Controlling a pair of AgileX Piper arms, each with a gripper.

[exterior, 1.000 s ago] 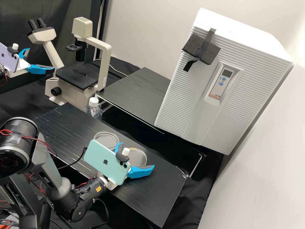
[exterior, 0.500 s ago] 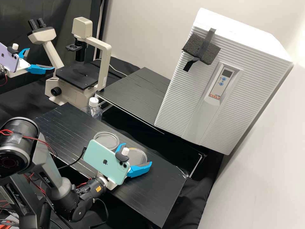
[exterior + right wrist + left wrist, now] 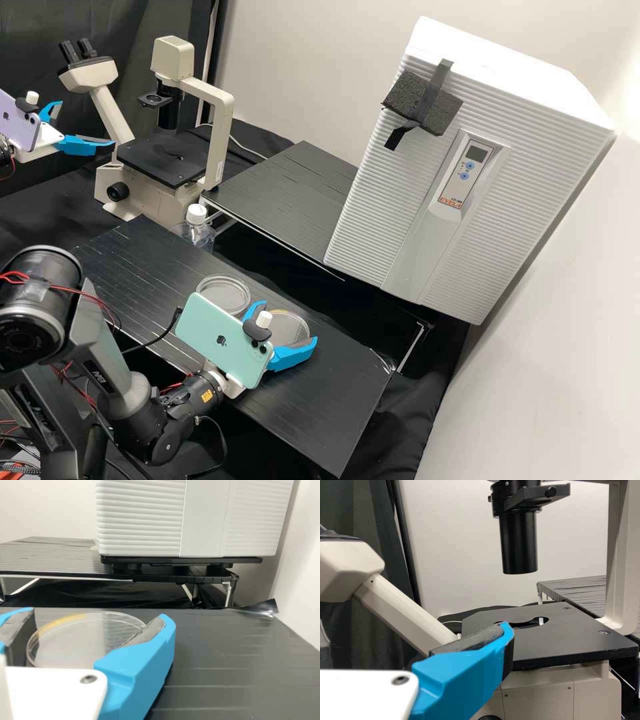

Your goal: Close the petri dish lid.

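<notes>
- Your right gripper [image 3: 289, 323] is low in the centre of the high view, its two blue fingers pinching the petri dish [image 3: 293, 327] by opposite sides of its rim.
- That dish sits level at the lower middle of the high view, over the near black bench [image 3: 333, 407]; in your right wrist view a yellow streak runs along part of its edge. You cannot tell from here whether its lid is on.
- A second dish [image 3: 223, 292], round and clear, lies on the bench up and to the left of the first in the high view, partly behind the green phone [image 3: 220, 340] on your right arm.
- Your left gripper [image 3: 87, 123] is at the upper left of the high view, fingers spread with nothing between them, near the microscope [image 3: 217, 113].
- You have a purple phone [image 3: 20, 120] mounted on that arm, at the left edge.
- A bottle [image 3: 199, 235] with a white cap stands left of centre, and a big white ribbed box [image 3: 393, 200] takes the upper right, dark foam [image 3: 433, 110] taped to it.
</notes>
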